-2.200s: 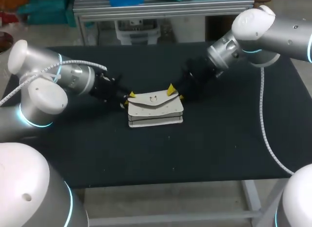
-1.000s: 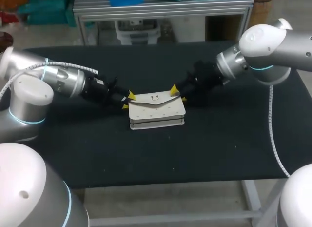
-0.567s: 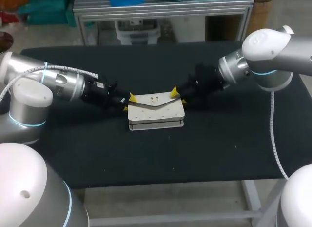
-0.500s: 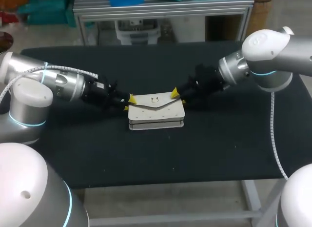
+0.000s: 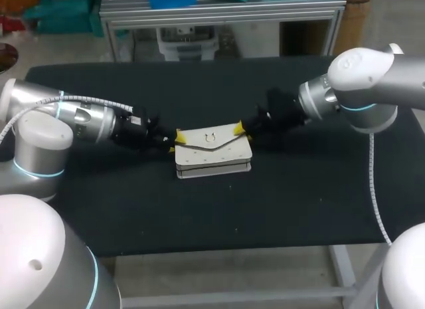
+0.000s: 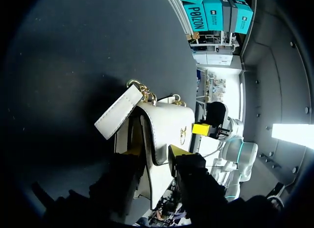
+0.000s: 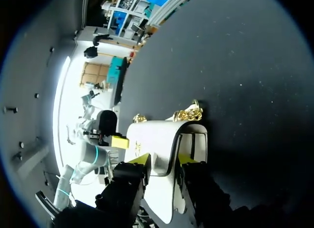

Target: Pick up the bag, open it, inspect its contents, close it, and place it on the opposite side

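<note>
A white flap bag [image 5: 212,151] with a small ring clasp lies flat at the middle of the black table [image 5: 212,216]. My left gripper [image 5: 174,140] is at its left end and my right gripper [image 5: 241,130] at its right end. In the left wrist view the gripper [image 6: 155,152] is shut on the bag [image 6: 167,127], one fingertip on each side of the end panel, beside a white strap tab [image 6: 117,113]. In the right wrist view the gripper [image 7: 164,159] grips the flap end of the bag [image 7: 152,135] the same way, near a gold chain [image 7: 189,113].
The black tabletop stretches bare around the bag on all sides. Each wrist view shows the other arm's yellow fingertip [image 6: 201,129] [image 7: 119,141] at the bag's far end. A grey cable [image 5: 368,183] hangs along the right arm over the table's right side.
Both arms have drawn slightly outward while staying at the bag's ends. The flap still dips in the middle. The bag has stayed in place.
</note>
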You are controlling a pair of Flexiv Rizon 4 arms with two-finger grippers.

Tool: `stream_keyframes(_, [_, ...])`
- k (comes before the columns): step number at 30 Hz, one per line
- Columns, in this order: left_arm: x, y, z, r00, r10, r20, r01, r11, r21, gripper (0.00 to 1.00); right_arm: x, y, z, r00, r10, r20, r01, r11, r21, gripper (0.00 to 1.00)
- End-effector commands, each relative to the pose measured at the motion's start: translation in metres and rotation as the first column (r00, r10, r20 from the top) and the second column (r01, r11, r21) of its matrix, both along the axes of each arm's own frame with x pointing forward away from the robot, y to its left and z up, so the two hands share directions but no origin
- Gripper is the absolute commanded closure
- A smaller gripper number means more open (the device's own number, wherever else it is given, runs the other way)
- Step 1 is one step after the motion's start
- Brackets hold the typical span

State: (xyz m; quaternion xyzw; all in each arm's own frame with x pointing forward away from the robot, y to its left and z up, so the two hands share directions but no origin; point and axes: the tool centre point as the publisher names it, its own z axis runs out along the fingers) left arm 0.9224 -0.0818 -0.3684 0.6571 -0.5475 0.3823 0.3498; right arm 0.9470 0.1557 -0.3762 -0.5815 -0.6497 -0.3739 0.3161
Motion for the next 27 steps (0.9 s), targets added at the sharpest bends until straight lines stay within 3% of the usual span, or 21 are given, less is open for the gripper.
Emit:
stream_keyframes(1, [-0.002, -0.001, 0.002, 1.0, 0.008, 0.007, -0.008, 1.0, -0.002, 0.58, -0.001, -0.005, -0.002, 1.0, -0.017, -0.019, 0.018, 1.0, 0.022, 0.0])
stream_keyframes(6, [0.001, 0.001, 0.007, 1.0, 0.013, 0.004, -0.013, 1.0, -0.01, 0.61, 0.005, -0.007, 0.001, 0.999, -0.033, -0.039, 0.035, 0.999, 0.042, 0.03])
stream_keyframes(12, [0.005, 0.0, 0.008, 1.0, 0.006, -0.021, -0.007, 1.0, -0.022, 0.69, 0.012, -0.006, 0.004, 0.997, -0.046, -0.062, 0.05, 0.997, 0.065, 0.2])
stream_keyframes(16, [0.006, -0.002, 0.006, 0.999, -0.007, -0.047, 0.005, 0.999, -0.037, 0.83, 0.009, 0.001, 0.004, 0.997, -0.036, -0.067, 0.042, 0.996, 0.084, 0.46])
stream_keyframes(19, [0.005, -0.002, 0.004, 0.998, -0.012, -0.063, 0.009, 0.999, -0.051, 0.82, 0.005, 0.005, 0.001, 0.997, -0.024, -0.079, 0.032, 0.994, 0.101, 0.44])
stream_keyframes(21, [0.006, -0.005, 0.002, 0.996, -0.024, -0.083, 0.019, 0.998, -0.062, 0.75, 0.002, 0.007, -0.001, 0.996, -0.019, -0.082, 0.028, 0.994, 0.104, 0.42])
stream_keyframes(22, [0.006, -0.007, 0.001, 0.995, -0.028, -0.093, 0.022, 0.997, -0.067, 0.76, 0.002, 0.008, -0.002, 0.996, -0.018, -0.083, 0.027, 0.994, 0.106, 0.46])
stream_keyframes(23, [0.006, -0.01, 0.0, 0.994, -0.028, -0.101, 0.022, 0.998, -0.065, 0.82, 0.002, 0.008, -0.003, 0.996, -0.017, -0.084, 0.026, 0.994, 0.106, 0.51])
stream_keyframes(24, [0.006, -0.012, -0.001, 0.995, -0.028, -0.1, 0.022, 0.998, -0.064, 1.0, 0.002, 0.009, -0.004, 0.996, -0.012, -0.088, 0.022, 0.993, 0.112, 0.54])
stream_keyframes(25, [0.006, -0.013, -0.002, 0.994, -0.027, -0.101, 0.021, 0.998, -0.065, 1.0, 0.002, 0.009, -0.005, 0.996, -0.01, -0.087, 0.02, 0.993, 0.113, 0.55])
stream_keyframes(26, [0.006, -0.014, -0.003, 0.994, -0.027, -0.101, 0.02, 0.998, -0.068, 1.0, 0.001, 0.011, -0.005, 0.996, -0.004, -0.085, 0.013, 0.994, 0.106, 0.68])
stream_keyframes(27, [0.006, -0.015, -0.003, 0.995, -0.027, -0.101, 0.02, 0.997, -0.069, 1.0, 0.001, 0.012, -0.005, 0.997, 0.0, -0.08, 0.008, 0.995, 0.102, 1.0])
